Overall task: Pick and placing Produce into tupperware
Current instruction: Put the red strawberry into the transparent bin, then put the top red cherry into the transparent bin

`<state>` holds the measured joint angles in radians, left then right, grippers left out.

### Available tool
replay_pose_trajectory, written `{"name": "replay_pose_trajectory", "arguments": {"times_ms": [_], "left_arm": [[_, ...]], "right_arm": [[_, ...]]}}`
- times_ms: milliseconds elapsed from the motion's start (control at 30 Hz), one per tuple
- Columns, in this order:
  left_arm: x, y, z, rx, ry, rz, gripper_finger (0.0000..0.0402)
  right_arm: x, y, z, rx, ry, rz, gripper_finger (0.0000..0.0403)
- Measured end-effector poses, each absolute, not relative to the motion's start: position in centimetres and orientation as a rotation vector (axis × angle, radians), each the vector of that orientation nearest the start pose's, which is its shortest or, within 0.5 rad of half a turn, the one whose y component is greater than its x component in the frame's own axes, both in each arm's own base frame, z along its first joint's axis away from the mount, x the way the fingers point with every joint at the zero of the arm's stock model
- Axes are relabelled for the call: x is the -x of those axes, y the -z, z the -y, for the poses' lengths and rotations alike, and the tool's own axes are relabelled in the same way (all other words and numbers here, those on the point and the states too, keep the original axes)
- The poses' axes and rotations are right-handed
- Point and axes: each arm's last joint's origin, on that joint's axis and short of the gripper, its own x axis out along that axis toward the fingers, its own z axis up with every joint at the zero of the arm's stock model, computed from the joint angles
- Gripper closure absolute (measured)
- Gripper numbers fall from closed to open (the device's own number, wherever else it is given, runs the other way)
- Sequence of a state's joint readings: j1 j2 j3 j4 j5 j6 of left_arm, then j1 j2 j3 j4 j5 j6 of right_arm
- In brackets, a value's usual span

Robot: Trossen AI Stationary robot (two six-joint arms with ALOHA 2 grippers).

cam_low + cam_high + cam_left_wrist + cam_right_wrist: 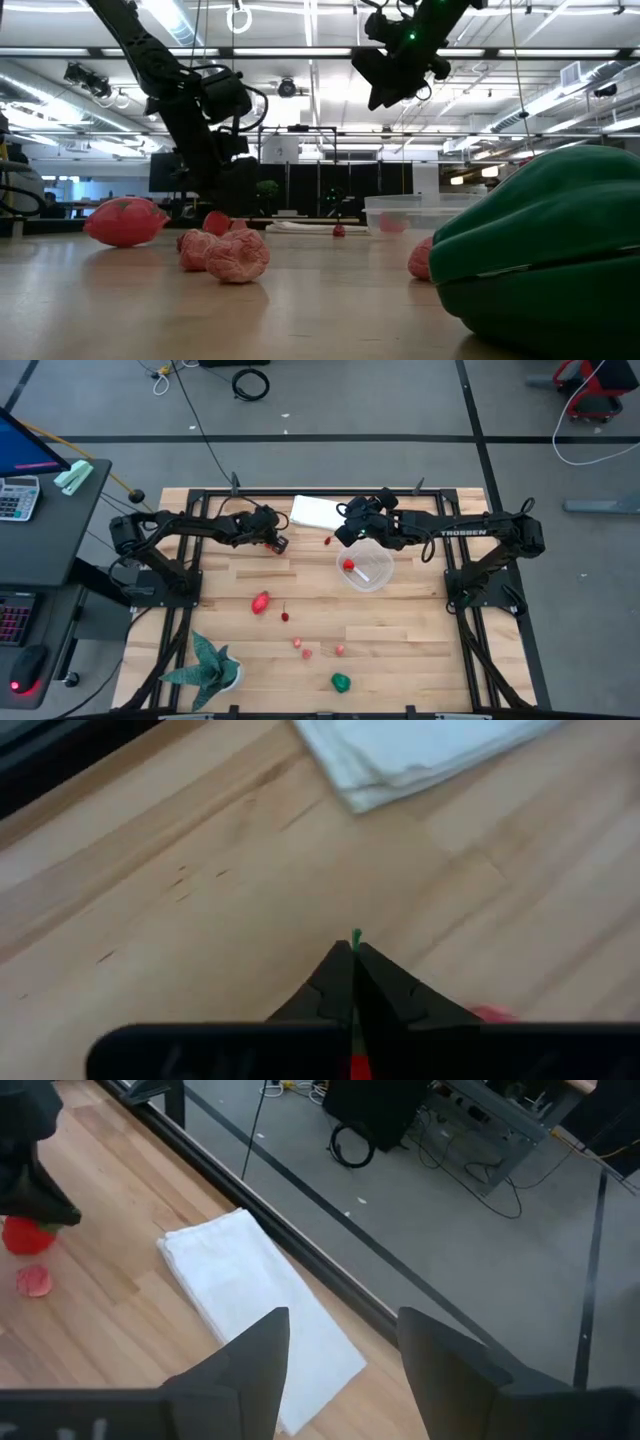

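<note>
My left gripper (355,955) is shut on a small red piece of produce (28,1235) near the table's far middle, right of the left arm (279,544). My right gripper (345,1350) hangs open and high over the far rim of the tupperware (372,572), a clear round tub with a red piece (349,566) inside. A pink bit (328,541) lies between the grippers. More produce lies toward the near edge: a red one (261,602), several small pink ones (302,648) and a green one (341,682). My left gripper pinches the small red piece between its two fingers. A green stem tip (356,934) pokes out past the fingertips, and red (358,1066) shows in the slit between them. The fingers slant down from the table's left. Whether the piece is clear of the table, I cannot tell.
A folded white cloth (315,512) lies at the far edge behind both grippers. A spiky teal potted plant (210,665) stands at the near left corner. Bare wood lies between the tub and the loose produce.
</note>
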<state>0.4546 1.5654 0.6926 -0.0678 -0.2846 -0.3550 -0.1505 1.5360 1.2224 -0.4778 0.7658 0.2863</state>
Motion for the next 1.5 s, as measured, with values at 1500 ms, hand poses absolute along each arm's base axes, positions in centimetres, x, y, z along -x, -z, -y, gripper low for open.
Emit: {"name": "replay_pose_trajectory", "arguments": {"times_ms": [1500], "left_arm": [[-45.6, -19.5, -5.3, -0.024, -0.333, -0.398, 0.0296]], "right_arm": [[-24.4, -32.1, 5.5, 0.071, 1.398, -0.556, 0.0206]]}}
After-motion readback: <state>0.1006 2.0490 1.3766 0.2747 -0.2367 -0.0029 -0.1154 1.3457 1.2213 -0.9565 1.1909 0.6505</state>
